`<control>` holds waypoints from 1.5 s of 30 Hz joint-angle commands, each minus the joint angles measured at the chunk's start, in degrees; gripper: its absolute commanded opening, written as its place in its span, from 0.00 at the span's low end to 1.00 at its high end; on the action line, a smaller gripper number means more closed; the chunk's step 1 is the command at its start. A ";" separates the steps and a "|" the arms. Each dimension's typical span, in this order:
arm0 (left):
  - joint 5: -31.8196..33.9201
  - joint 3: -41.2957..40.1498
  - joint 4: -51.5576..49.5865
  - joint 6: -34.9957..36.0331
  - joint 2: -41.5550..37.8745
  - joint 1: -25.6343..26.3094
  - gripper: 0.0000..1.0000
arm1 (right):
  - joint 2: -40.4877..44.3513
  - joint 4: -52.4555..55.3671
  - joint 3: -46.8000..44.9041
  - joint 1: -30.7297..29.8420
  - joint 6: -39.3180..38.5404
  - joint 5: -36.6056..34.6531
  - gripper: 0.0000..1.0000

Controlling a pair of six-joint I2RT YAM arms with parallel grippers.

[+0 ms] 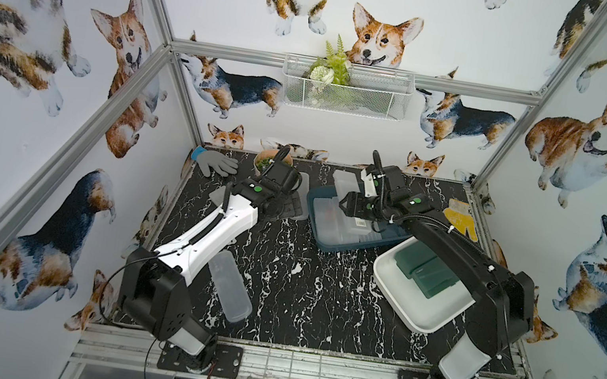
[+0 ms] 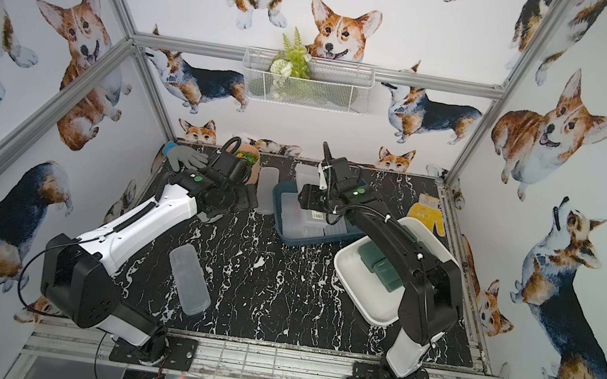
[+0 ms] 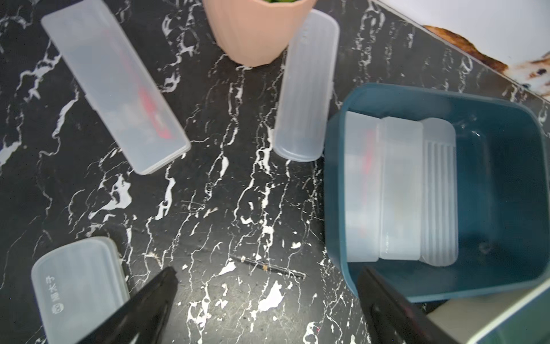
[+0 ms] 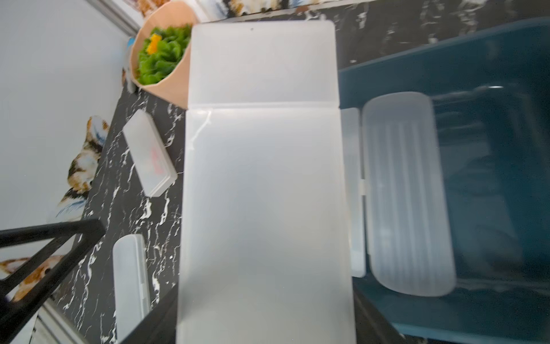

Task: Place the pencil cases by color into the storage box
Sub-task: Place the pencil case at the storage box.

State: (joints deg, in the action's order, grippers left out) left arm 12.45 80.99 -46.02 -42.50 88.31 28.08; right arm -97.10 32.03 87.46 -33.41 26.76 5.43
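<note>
Pencil cases, sorting by colour.

- Held frosted case (image 4: 265, 193): clamped across its narrow width in the right claw (image 4: 265, 311), hanging over the blue bin (image 4: 491, 74). A hinge or lid seam runs across it.
- Handling, my guess: light, hollow, thin stiff plastic with a smooth, slippery skin. A hard squeeze could flex the shell or pop the lid. Best taken across the short side near the middle, as it is here, so it does not swing.
- In the blue bin: three frosted cases (image 3: 398, 190) lying side by side, one of them ribbed.
- Dark green cases (image 1: 424, 277) sit in the white tray (image 1: 398, 310), just beside the bin.
- Loose on the counter (image 3: 226, 193): a ribbed case (image 3: 303, 89) touching the peach pot (image 3: 253, 32), a red-marked case (image 3: 116, 86), and a printed case (image 3: 77, 286) beside the left claw (image 3: 268, 286), which is spread wide and empty above bare counter.
- Only the top views show the tray and the green cases clearly.
- Only the left wrist view shows the bin's contents clearly. The right wrist view alone shows the seam.
</note>
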 commanded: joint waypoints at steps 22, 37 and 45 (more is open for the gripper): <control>-22.52 2.22 4.34 25.81 -1.09 4.71 0.96 | -12.86 21.83 14.41 9.44 -13.00 -4.26 0.61; -21.69 -1.41 7.92 20.82 -3.23 5.12 0.96 | -19.95 26.24 19.07 13.67 -20.97 -6.28 0.62; -19.83 -1.45 7.31 20.05 -5.05 5.32 0.95 | -24.84 26.28 23.54 14.69 -21.70 -8.88 0.61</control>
State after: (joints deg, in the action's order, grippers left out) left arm -8.62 79.57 -39.42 -21.65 84.44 33.36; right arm -120.68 57.91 109.51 -19.03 6.28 -1.50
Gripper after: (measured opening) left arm 0.953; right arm 0.714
